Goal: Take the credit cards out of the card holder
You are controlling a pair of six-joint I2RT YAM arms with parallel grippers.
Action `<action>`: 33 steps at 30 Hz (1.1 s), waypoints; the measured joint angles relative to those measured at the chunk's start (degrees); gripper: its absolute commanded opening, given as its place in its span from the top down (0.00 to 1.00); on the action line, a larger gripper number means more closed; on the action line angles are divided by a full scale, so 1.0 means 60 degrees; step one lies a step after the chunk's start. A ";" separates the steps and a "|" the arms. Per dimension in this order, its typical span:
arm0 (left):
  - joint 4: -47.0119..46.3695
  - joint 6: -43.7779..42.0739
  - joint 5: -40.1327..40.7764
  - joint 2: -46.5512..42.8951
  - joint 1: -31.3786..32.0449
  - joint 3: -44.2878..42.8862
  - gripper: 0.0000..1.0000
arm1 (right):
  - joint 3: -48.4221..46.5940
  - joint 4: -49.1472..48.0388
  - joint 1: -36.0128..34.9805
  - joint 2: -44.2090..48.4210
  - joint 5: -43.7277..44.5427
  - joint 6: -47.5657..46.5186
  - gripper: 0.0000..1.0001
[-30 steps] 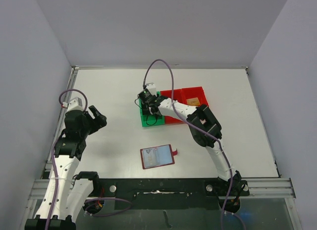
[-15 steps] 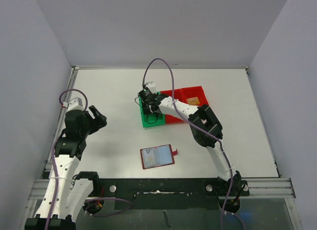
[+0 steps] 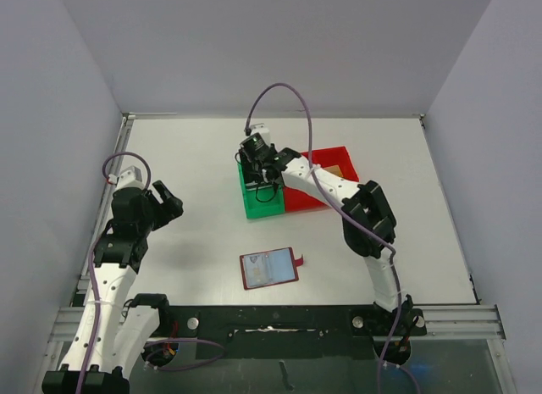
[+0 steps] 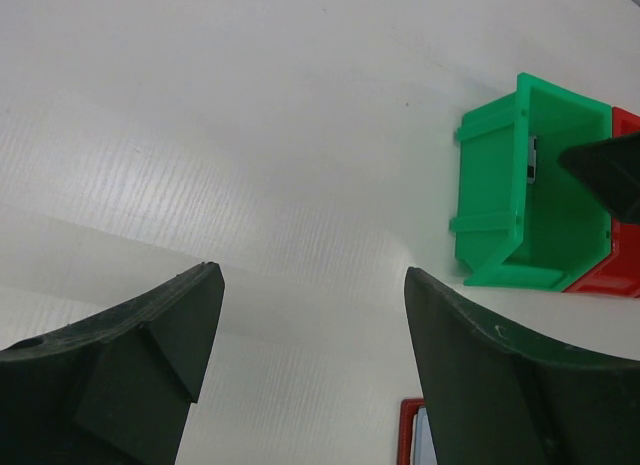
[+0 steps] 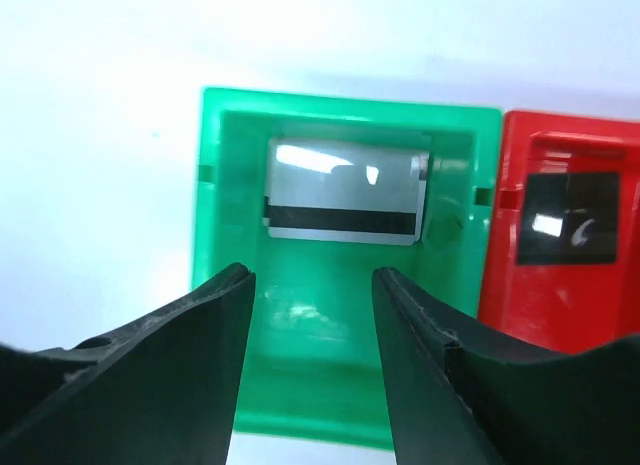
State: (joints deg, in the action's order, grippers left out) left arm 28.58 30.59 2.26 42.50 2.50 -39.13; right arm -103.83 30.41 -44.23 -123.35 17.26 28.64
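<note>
The card holder (image 3: 269,269) lies opened flat on the table near the front, dark red with pale inner pockets and its tab to the right; one corner (image 4: 415,435) shows in the left wrist view. A silver-grey credit card (image 5: 342,192) with a black stripe rests inside the green bin (image 5: 340,315), at its far end. A black card (image 5: 570,217) lies in the red bin (image 5: 560,185) beside it. My right gripper (image 5: 312,275) hovers open over the green bin (image 3: 262,197), holding nothing. My left gripper (image 3: 169,201) stands open and empty far to the left.
Green and red bins (image 3: 334,161) sit side by side mid-table, with the right arm stretched over them. The left wrist view shows the green bin (image 4: 520,185) ahead to the right across bare white table. Walls enclose the table on the left, right and far sides.
My right gripper has risen straight up over the green bin with its jaws a little wider. The left arm and the card holder have not moved.
</note>
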 measured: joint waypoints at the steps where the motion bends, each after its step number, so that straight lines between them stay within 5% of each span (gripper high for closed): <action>1: 0.0000 0.0000 -0.0004 0.0033 0.0000 0.0000 0.28 | -0.0004 0.0000 0.0000 0.0262 -0.0033 -0.0033 0.47; 7: 0.0004 0.0000 -0.0007 0.0120 0.0000 0.0000 0.27 | 0.0922 -0.0364 -0.0084 0.2397 -0.0051 -0.0171 0.43; 19: 0.0004 0.0000 -0.0178 0.0725 -0.0004 0.0000 0.27 | 0.8149 -0.2353 -0.0350 0.7708 -0.0994 0.1829 0.39; 25: 0.0015 0.0004 -0.0142 0.0605 -0.0007 0.0000 0.27 | 0.9734 -0.2579 -0.1075 0.7909 -0.1555 0.2998 0.50; 33: 0.0015 0.0004 -0.0135 0.0543 -0.0007 0.0000 0.27 | 0.8972 -0.2342 -0.2255 0.6623 -0.1552 0.3381 0.51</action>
State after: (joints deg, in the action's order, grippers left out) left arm 28.67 30.61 1.45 45.76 2.46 -39.13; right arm -50.00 16.36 -57.76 -83.61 7.94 48.93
